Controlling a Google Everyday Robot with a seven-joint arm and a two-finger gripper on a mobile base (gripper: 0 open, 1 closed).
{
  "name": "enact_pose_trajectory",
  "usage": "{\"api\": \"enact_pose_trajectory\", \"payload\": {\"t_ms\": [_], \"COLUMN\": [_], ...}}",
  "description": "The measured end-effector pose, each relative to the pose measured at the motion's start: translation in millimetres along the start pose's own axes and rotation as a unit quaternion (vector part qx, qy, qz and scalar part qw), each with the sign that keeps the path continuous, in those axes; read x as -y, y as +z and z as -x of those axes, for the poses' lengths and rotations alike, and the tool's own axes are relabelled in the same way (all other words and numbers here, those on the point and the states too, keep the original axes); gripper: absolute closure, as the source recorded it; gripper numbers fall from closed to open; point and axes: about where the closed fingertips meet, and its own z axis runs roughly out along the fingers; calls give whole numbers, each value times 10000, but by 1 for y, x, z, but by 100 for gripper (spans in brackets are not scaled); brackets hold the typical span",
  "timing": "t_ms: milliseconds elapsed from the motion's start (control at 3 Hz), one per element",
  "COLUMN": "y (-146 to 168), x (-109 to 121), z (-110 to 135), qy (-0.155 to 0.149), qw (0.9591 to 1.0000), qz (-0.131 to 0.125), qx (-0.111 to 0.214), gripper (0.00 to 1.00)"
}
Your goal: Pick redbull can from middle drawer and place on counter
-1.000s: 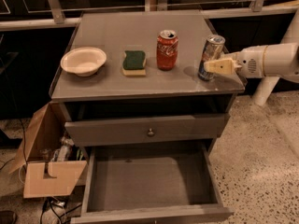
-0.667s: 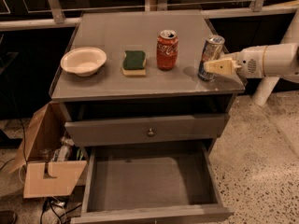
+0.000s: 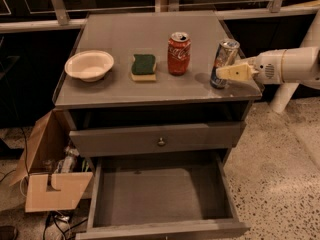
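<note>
The redbull can [image 3: 226, 59], slim and blue-and-silver, stands on the counter [image 3: 125, 91] near its right front corner. My gripper [image 3: 231, 73] reaches in from the right on a white arm and sits at the can's lower half, level with the counter top. The middle drawer [image 3: 160, 196] is pulled out below, and its bare grey floor holds nothing.
A red Coca-Cola can [image 3: 178, 53], a green-and-yellow sponge [image 3: 143, 66] and a white bowl [image 3: 89, 65] stand in a row on the counter. A closed drawer front with a round knob [image 3: 161, 141] sits above the open drawer. A cardboard box [image 3: 50, 174] stands at the left on the floor.
</note>
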Motion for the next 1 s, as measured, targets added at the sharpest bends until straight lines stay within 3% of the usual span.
{"api": "enact_pose_trajectory", "payload": {"t_ms": [333, 667, 1000], "y": [0, 0, 0], "x": [0, 0, 0], "z": [0, 0, 0], "qy": [0, 0, 0], "qw": [10000, 10000, 10000], "qz": [0, 1, 1], "qx": [0, 0, 0], "gripper": [11, 0, 0]}}
